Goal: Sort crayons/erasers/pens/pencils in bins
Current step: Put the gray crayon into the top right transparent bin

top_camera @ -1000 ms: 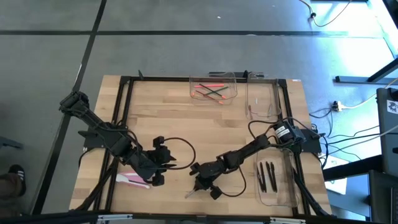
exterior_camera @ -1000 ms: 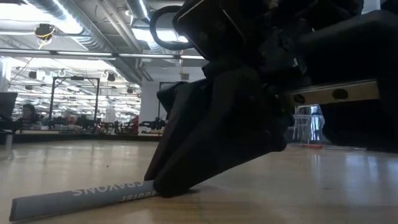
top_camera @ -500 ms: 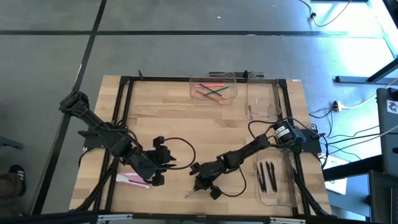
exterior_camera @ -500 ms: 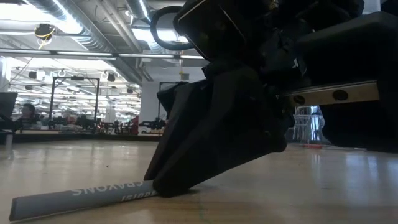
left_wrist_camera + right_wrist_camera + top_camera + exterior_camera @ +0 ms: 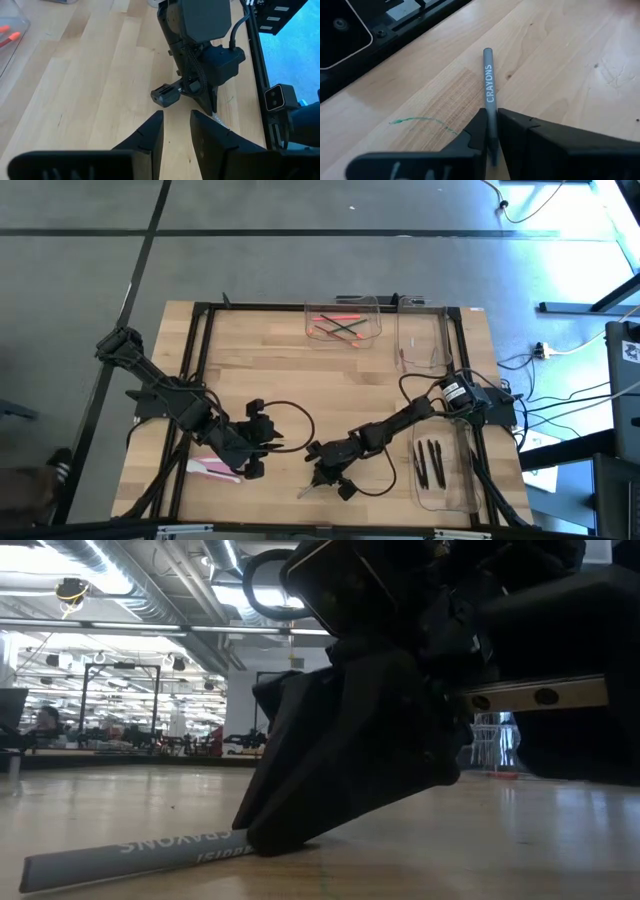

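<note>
Right wrist view: fingers pinching crayon flat on worktop, maybe slipping; left fingers staying apart, holding nothing.

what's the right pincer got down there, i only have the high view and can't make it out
observer: the right pincer is closed on a grey crayon printed CRAYONS.
operator: is it lifted
observer: no, the low view shows the crayon lying flat on the table.
operator: left pincer holding anything
observer: no, its wrist view shows the left pincer open with nothing in the gap.
</note>
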